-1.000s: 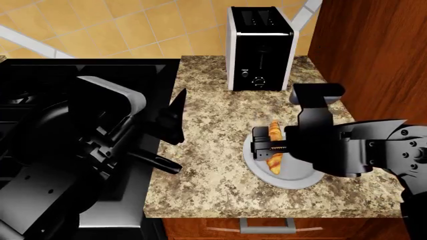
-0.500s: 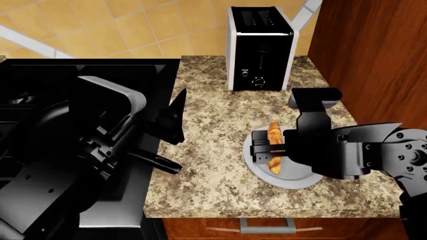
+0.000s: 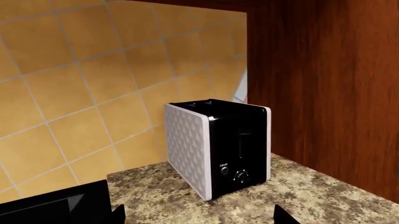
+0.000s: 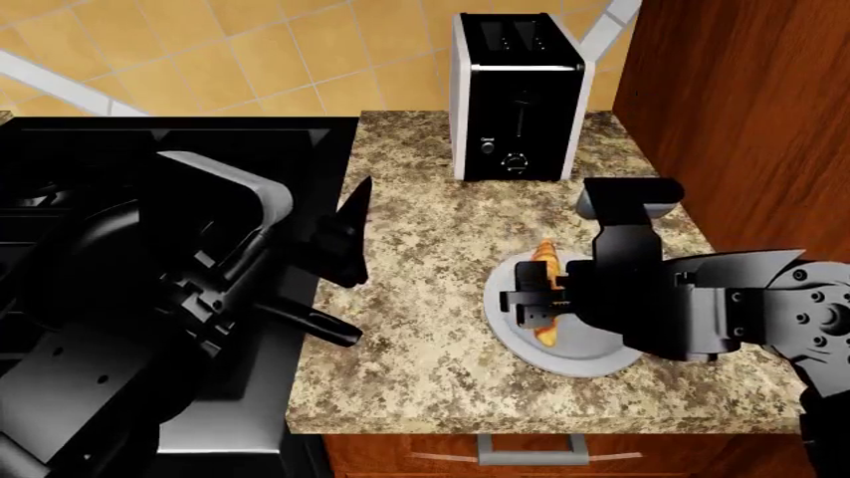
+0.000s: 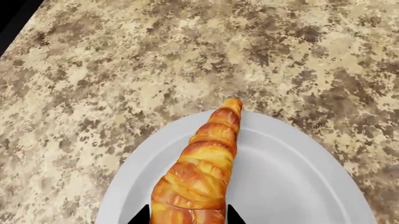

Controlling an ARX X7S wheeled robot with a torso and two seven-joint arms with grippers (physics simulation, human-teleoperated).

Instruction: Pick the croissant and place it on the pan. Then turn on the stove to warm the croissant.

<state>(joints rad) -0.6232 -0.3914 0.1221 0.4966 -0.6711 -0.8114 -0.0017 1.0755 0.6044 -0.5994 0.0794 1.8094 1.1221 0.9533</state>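
Observation:
The croissant (image 5: pixel 203 168) lies lengthwise on a pale grey plate (image 5: pixel 299 186), its tip reaching past the rim. My right gripper (image 5: pixel 187 217) is shut on the croissant, one dark fingertip (image 5: pixel 142 215) pressed against each side of its thick end. In the head view the croissant (image 4: pixel 542 261) shows partly under the right gripper (image 4: pixel 542 297), above the plate (image 4: pixel 564 354). My left gripper (image 4: pixel 338 284) hangs open and holds nothing, over the seam between the stove (image 4: pixel 80 159) and the counter. The pan is hidden behind my left arm.
A black-and-white toaster (image 4: pixel 519 95) stands at the back of the granite counter (image 4: pixel 425 329); the left wrist view shows the toaster (image 3: pixel 218 149) too. A wooden cabinet wall (image 4: pixel 743 110) closes the right side. Tiled wall runs behind.
The right gripper's fingers have closed in on the croissant, which has shifted slightly on the plate. The left arm has not moved.

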